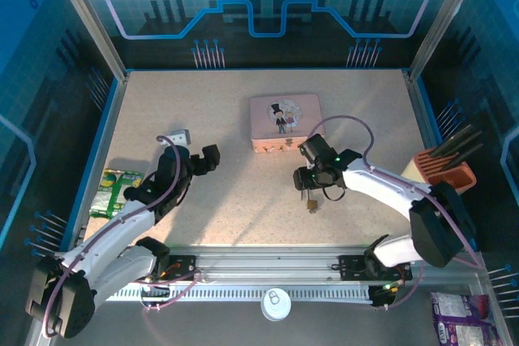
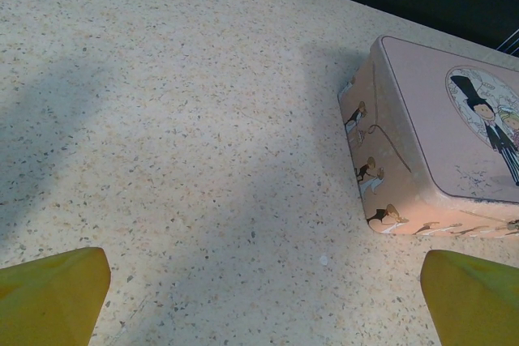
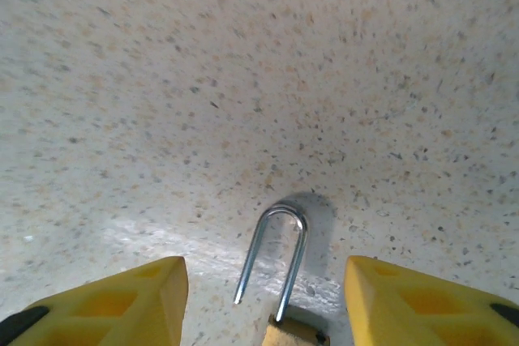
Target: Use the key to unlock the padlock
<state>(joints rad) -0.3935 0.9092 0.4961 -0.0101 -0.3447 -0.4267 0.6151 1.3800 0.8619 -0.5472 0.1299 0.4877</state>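
Observation:
The small brass padlock point(image 1: 310, 202) lies flat on the speckled table in front of the pink tin. In the right wrist view its silver shackle point(image 3: 280, 253) stands sprung, one leg free of the brass body point(image 3: 293, 335). My right gripper point(image 3: 266, 281) is open just above it, a yellow finger point(image 3: 122, 305) on each side and neither touching it. I cannot make out the key. My left gripper point(image 2: 268, 281) hangs wide open over bare table to the left of the tin, its fingers point(image 2: 57, 289) holding nothing.
The pink tin point(image 1: 285, 121) with a cartoon couple stands at the centre back, close to the padlock; its corner point(image 2: 389, 192) is near my left gripper. A green packet point(image 1: 116, 190) lies at the left edge. An orange holder point(image 1: 444, 169) stands at the right edge.

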